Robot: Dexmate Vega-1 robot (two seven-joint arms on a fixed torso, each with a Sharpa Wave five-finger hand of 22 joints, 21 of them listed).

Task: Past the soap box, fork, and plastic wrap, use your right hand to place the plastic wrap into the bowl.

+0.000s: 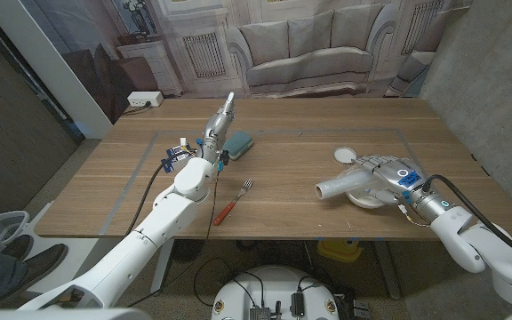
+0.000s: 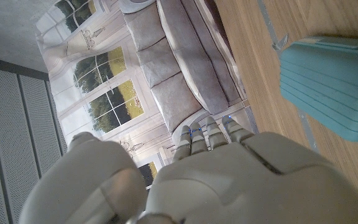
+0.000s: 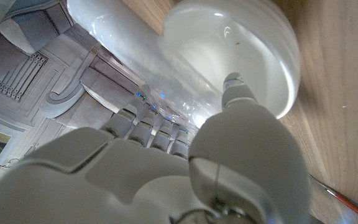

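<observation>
My right hand [image 1: 386, 172] is open around the white plastic wrap roll [image 1: 335, 187], whose free end sticks out toward the table's middle. The roll rests on a white bowl [image 1: 365, 201], which is partly hidden under the hand. In the right wrist view my fingers [image 3: 148, 127] stretch along the roll [image 3: 104, 28] beside the bowl [image 3: 229, 53]. The teal soap box [image 1: 238, 143] lies at centre left, with my left hand [image 1: 218, 124] raised next to it, fingers straight and holding nothing. A fork [image 1: 231, 204] with a red handle lies nearer the front edge. The left wrist view shows the soap box [image 2: 331, 81] past my hand [image 2: 204, 177].
A small white round object [image 1: 345, 155] sits just behind the bowl. A white power strip [image 1: 144, 99] lies on the table's back left corner. Bare wood stretches across the back and far left of the table [image 1: 327, 120].
</observation>
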